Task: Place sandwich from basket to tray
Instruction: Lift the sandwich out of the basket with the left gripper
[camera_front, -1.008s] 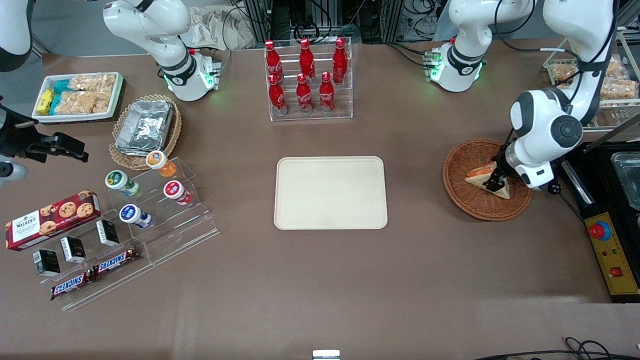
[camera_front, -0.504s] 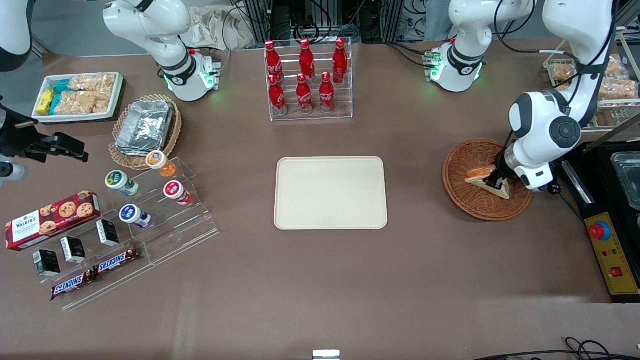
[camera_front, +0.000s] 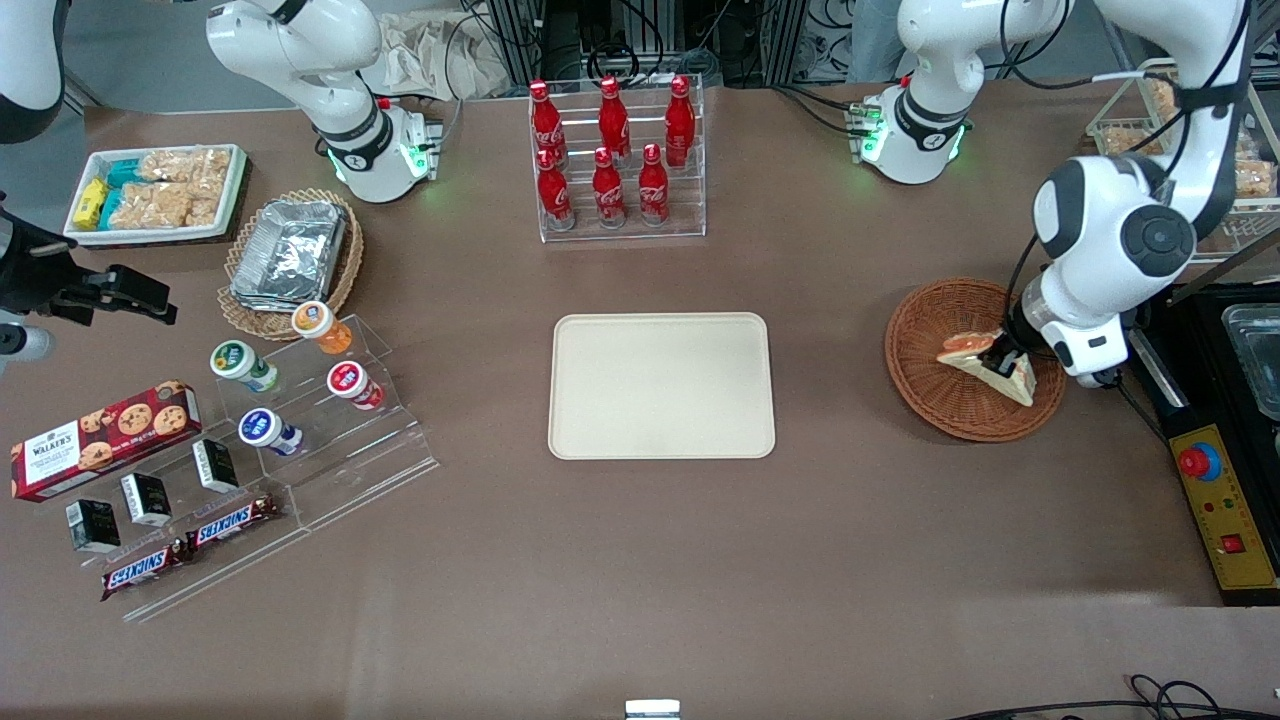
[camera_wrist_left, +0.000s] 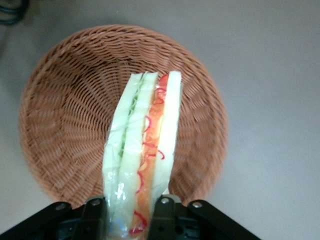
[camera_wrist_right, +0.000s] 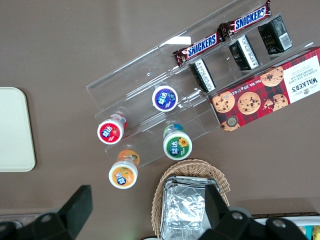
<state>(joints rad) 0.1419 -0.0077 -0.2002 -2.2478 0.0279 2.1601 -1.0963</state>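
The sandwich (camera_front: 982, 362), a pale bread wedge with orange-red filling, hangs tilted just over the reddish-brown woven basket (camera_front: 935, 400) at the working arm's end of the table. My left gripper (camera_front: 1004, 358) is shut on its broad end. In the left wrist view the black fingers (camera_wrist_left: 163, 216) press both bread faces of the sandwich (camera_wrist_left: 145, 145), with the basket (camera_wrist_left: 65, 115) underneath. The gripper (camera_wrist_left: 129, 216) holds it edge-on, filling showing. The cream tray (camera_front: 660, 385) lies bare at the table's middle, well apart from the basket.
A rack of red cola bottles (camera_front: 612, 160) stands farther from the front camera than the tray. A black control box with a red stop button (camera_front: 1215, 500) sits beside the basket. A tan basket with a foil container (camera_front: 290, 255) and a clear stand of snacks (camera_front: 290, 430) lie toward the parked arm's end.
The left arm has risen, lifting the sandwich off the basket floor; the wedge has shifted slightly toward the working arm's end and tilted. Grip unchanged.
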